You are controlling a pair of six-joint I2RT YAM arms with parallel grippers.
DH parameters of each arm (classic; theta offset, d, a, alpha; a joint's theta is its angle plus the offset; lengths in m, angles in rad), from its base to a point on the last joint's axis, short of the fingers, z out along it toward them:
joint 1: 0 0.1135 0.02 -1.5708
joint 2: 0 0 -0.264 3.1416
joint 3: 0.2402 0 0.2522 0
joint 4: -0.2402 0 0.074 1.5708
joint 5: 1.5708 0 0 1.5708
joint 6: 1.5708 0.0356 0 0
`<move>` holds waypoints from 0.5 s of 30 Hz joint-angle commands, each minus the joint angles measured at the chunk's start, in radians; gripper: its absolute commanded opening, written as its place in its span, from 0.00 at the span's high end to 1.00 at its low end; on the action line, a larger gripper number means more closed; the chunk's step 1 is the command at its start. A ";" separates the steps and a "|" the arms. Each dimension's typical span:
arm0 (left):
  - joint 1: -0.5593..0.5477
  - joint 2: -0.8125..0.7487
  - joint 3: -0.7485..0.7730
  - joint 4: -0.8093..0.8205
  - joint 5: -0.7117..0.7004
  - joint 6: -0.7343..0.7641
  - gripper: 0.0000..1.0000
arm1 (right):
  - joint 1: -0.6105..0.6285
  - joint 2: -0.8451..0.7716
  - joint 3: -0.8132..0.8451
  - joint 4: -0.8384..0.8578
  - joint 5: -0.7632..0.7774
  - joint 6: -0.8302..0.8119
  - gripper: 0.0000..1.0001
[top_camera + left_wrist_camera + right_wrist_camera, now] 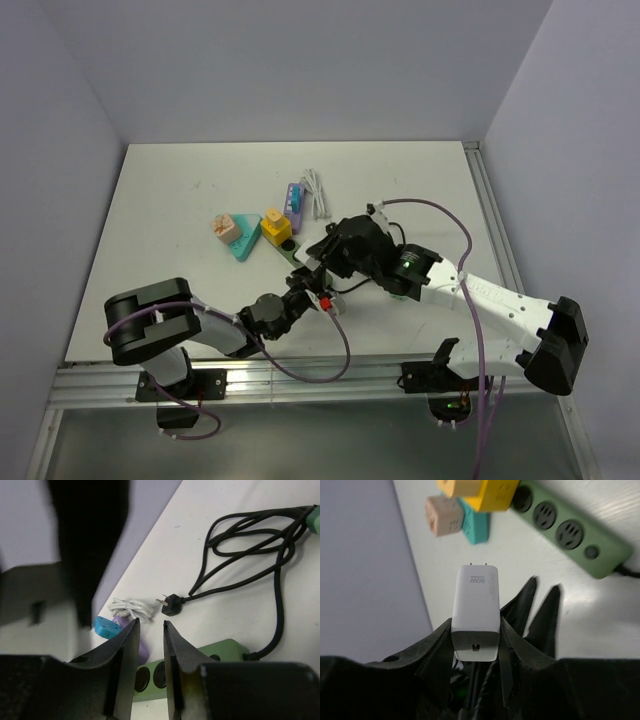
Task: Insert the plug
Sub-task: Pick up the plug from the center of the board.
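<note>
- Risk on the left first: pink adapter [445, 515], teal adapter [476, 527] and yellow adapter [495, 492] crowd one end of the green power strip [557, 524]. The yellow one sits right at that end, whether plugged in or just touching I can't tell. If the charger drifts that way, it bumps plastic instead of finding a socket.
- Left gripper [149, 624] next: its fingers are a narrow slit apart with nothing between them, hovering above the strip. If nothing braces the strip when the push comes, my bet is it skids across the table.
- Strip itself: three sockets show empty in the right wrist view, lying on a slant to the charger's line. If the charger comes in at that angle, the prongs likely scrape the face rather than drop in.
- Right gripper [476, 630] now: it is clamped on the white charger [476, 600], pinched at the back of the body. The prongs point out toward the adapters, well apart from any socket. With the grip that far from the prongs, pressing in could tilt the charger or slide it in the jaws.
- Far right: black plug [171, 605] lies loose on the table beyond the strip, its cord looped nearby. A wide swing of either arm could snag it.
</note>
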 commanded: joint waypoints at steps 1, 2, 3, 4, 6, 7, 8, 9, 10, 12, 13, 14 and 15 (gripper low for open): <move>0.001 0.023 0.027 0.523 0.025 0.018 0.68 | 0.033 -0.034 -0.016 0.083 -0.107 0.039 1.00; 0.001 0.035 0.027 0.546 0.021 0.021 0.57 | 0.036 -0.034 -0.016 0.083 -0.108 0.040 1.00; 0.003 0.040 0.033 0.551 0.008 0.023 0.54 | 0.039 -0.034 -0.016 0.082 -0.103 0.042 1.00; 0.003 0.041 0.039 0.544 0.004 0.026 0.53 | 0.041 -0.034 -0.016 0.078 -0.101 0.043 1.00; 0.003 0.037 0.044 0.542 -0.002 0.026 0.50 | 0.045 -0.039 -0.016 0.068 -0.081 0.048 1.00; 0.003 0.035 0.039 0.541 -0.002 0.026 0.49 | 0.045 -0.040 -0.017 0.065 -0.075 0.049 1.00; 0.003 0.020 0.036 0.539 -0.001 0.019 0.48 | 0.045 -0.045 -0.019 0.062 -0.062 0.049 1.00; 0.003 0.009 0.022 0.531 0.004 0.012 0.45 | 0.045 -0.048 -0.017 0.057 -0.051 0.045 1.00; 0.003 -0.005 0.013 0.519 0.020 0.005 0.40 | 0.045 -0.051 -0.011 0.046 -0.040 0.048 1.00; 0.003 -0.051 0.001 0.455 0.034 -0.021 0.05 | 0.044 -0.056 0.000 0.031 -0.013 0.042 1.00; 0.003 -0.069 -0.010 0.430 0.040 -0.029 0.00 | 0.045 -0.059 0.006 0.022 -0.002 0.036 1.00; 0.001 -0.103 -0.015 0.372 0.054 -0.043 0.00 | 0.044 -0.063 0.023 0.014 0.014 0.033 1.00; 0.000 -0.120 -0.025 0.349 0.059 -0.050 0.00 | 0.044 -0.066 0.030 0.000 0.038 0.029 1.00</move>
